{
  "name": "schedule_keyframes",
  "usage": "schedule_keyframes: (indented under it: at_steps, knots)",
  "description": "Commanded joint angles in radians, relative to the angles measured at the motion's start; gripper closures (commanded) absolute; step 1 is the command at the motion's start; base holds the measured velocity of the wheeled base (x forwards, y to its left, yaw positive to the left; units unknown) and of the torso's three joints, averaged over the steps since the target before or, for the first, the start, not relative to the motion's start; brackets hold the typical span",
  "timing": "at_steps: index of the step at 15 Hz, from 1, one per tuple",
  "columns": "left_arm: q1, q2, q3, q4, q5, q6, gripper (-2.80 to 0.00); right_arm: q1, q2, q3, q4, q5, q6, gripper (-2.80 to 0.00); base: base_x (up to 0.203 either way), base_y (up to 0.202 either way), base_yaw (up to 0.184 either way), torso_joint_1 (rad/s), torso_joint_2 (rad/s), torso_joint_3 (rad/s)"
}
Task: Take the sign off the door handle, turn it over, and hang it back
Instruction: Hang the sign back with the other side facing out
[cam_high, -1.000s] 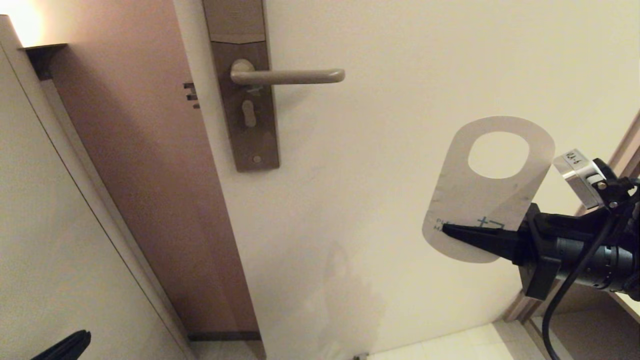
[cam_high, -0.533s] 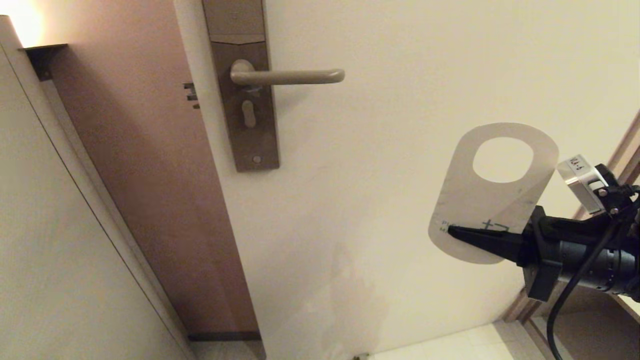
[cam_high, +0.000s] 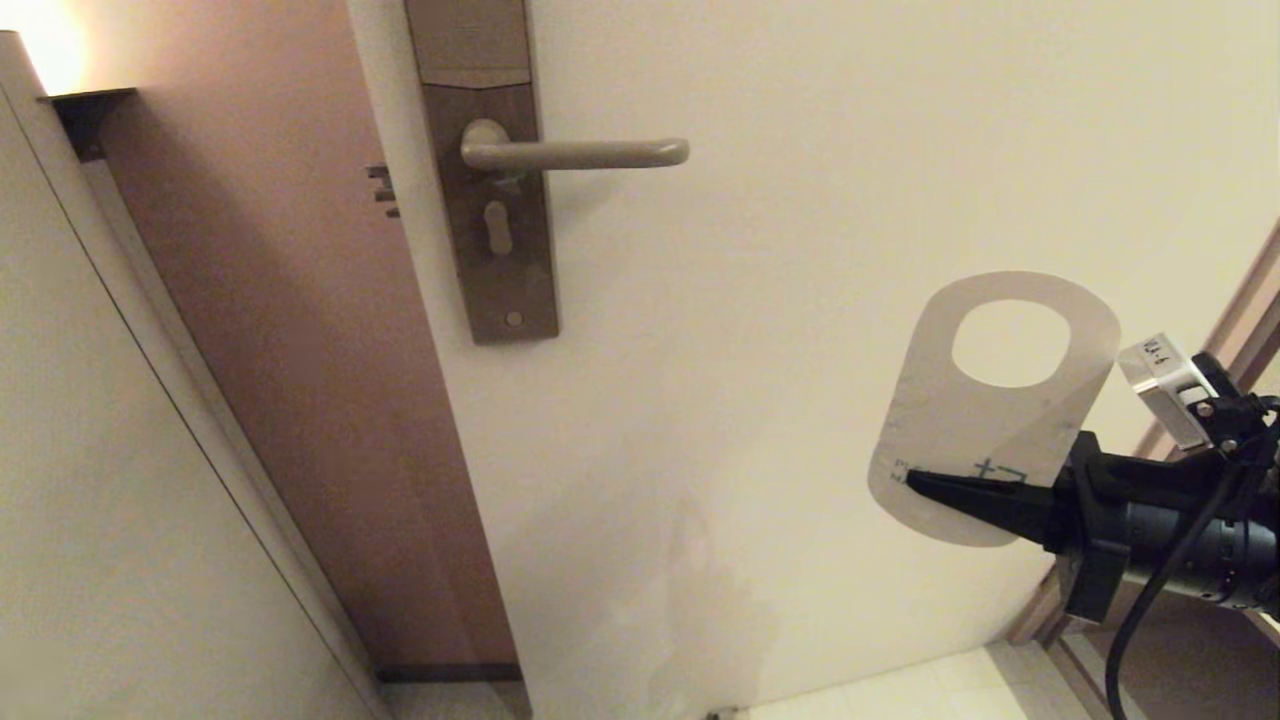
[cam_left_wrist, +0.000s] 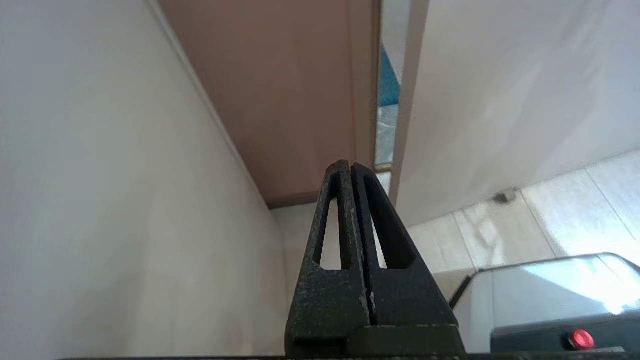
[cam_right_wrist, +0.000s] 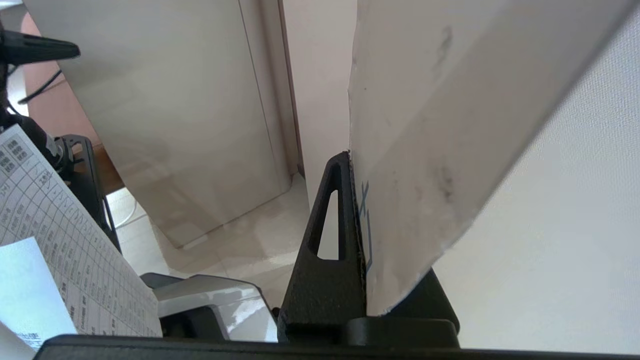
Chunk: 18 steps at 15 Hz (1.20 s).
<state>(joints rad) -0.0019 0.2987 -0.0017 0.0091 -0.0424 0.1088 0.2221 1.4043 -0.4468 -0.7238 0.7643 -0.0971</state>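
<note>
The sign (cam_high: 960, 420), white side facing me with its oval hole uppermost, hangs in the air at the right, well below and right of the door handle (cam_high: 580, 153). My right gripper (cam_high: 912, 480) is shut on the sign's lower end, fingers pointing left. In the right wrist view the card (cam_right_wrist: 425, 150) stands upright between the black fingers (cam_right_wrist: 330, 240). The beige handle is bare, sticking out to the right from its brown lock plate (cam_high: 495, 250). My left gripper (cam_left_wrist: 350, 167) is shut on nothing, low down by the door's latch-side gap, out of the head view.
The cream door (cam_high: 800, 200) fills the middle; its brown edge (cam_high: 300, 350) with dark latch bolts (cam_high: 382, 190) lies left of the lock plate. A wall panel (cam_high: 100, 500) stands at far left. Tiled floor (cam_high: 900, 690) and a door frame (cam_high: 1250, 310) lie at the lower right.
My right gripper has carried the sign downward and slightly right, away from the handle. The left gripper's tip has dropped out of the head view's lower left corner.
</note>
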Motion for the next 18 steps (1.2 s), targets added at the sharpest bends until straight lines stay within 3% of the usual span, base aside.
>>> schedule_keyframes:
  at_steps: [1, 7, 13, 18]
  knots:
    - [0.005, -0.079, -0.002, 0.009, 0.003, -0.001, 0.00, 0.000, 0.001, -0.001, -0.005, 0.004, -0.009, 0.00, 0.000, 0.000, 0.000, 0.000, 0.00, 0.000]
    - [0.005, -0.288, -0.002, 0.012, 0.003, -0.004, 0.00, 0.000, -0.001, 0.005, -0.004, 0.005, -0.016, 0.00, 0.000, 0.000, 0.000, 0.000, 0.00, 0.000]
    - [0.005, -0.299, 0.002, 0.000, 0.002, 0.005, 0.00, 0.000, -0.018, 0.000, -0.005, -0.003, -0.015, 0.00, 0.000, 0.000, 0.000, 0.000, 0.00, 0.000]
    - [0.005, -0.299, 0.002, -0.001, 0.006, -0.037, 0.00, -0.015, -0.030, 0.005, -0.003, -0.008, -0.013, 0.00, 0.000, 0.000, 0.000, 0.000, 0.00, 0.000]
